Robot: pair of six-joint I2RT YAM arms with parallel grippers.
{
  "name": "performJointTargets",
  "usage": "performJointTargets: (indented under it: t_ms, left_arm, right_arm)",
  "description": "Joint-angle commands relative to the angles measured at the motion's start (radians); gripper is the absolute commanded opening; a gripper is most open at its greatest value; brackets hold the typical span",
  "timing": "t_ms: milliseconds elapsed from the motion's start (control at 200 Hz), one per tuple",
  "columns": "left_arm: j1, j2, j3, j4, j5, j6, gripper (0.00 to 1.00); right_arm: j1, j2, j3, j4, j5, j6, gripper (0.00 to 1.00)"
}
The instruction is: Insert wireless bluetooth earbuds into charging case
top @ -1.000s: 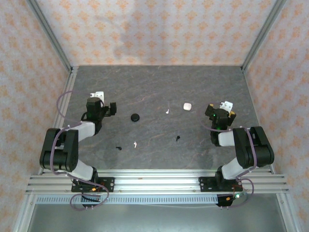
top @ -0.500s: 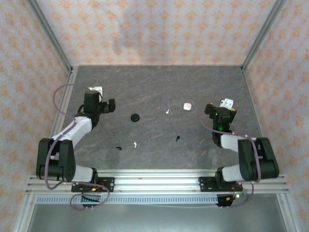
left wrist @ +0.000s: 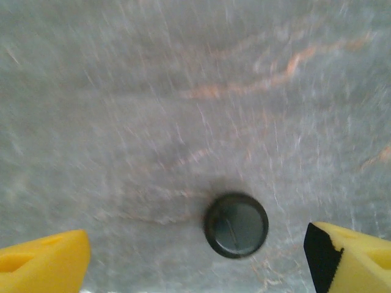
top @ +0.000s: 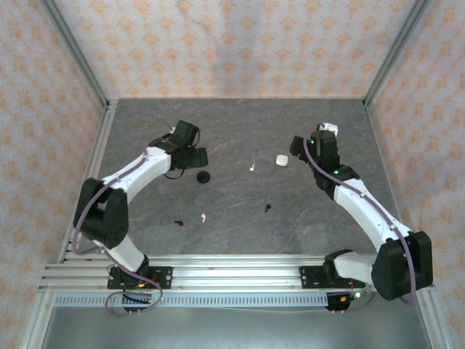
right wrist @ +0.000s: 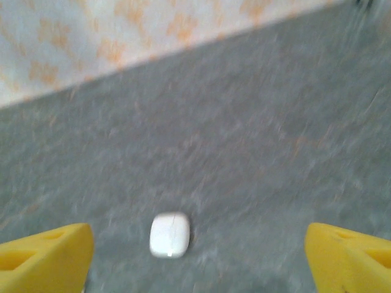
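A round black charging case [top: 204, 176] lies shut on the dark table; in the left wrist view the black case [left wrist: 236, 224] sits just ahead of my left gripper [left wrist: 197, 259], whose yellow fingers stand wide apart and empty. My left gripper [top: 193, 157] hovers just behind-left of that case. A white charging case [top: 281, 159] lies further right; the white case [right wrist: 169, 234] sits ahead of my open, empty right gripper [right wrist: 200, 250]. My right gripper [top: 298, 147] is just right of it. Two white earbuds [top: 252, 167] [top: 203, 216] and two black earbuds [top: 178, 222] [top: 268, 208] lie loose.
Patterned walls [top: 232, 43] and aluminium posts [top: 73, 54] close in the table at the back and sides. An aluminium rail [top: 232, 273] with the arm bases runs along the near edge.
Both arms have swung from the table's sides toward the middle: the left gripper to the black case, the right gripper to the white case. Cases and earbuds have not moved.
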Motion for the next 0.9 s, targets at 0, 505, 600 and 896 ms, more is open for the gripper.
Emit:
performJointTargets:
  t_ms: [0,505,600,896]
  left_arm:
    - [-0.034,0.074,0.06,-0.133,0.01,-0.147,0.87]
    - [-0.047,0.279,0.136,-0.113,0.103,-0.137,0.65]
    - [-0.049,0.294,0.136,-0.104,0.087,-0.128,0.63]
    - [-0.052,0.318,0.125,-0.075,0.051,-0.018,0.49]
  right_arm:
    - [0.031,0.037,0.024,-0.245,-0.121,0.143,0.87]
    - [0.07,0.035,0.0,-0.257,-0.211,0.167,0.8]
    - [0.069,0.035,-0.002,-0.263,-0.221,0.169,0.79]
    - [0.07,0.021,-0.007,-0.276,-0.252,0.177,0.79]
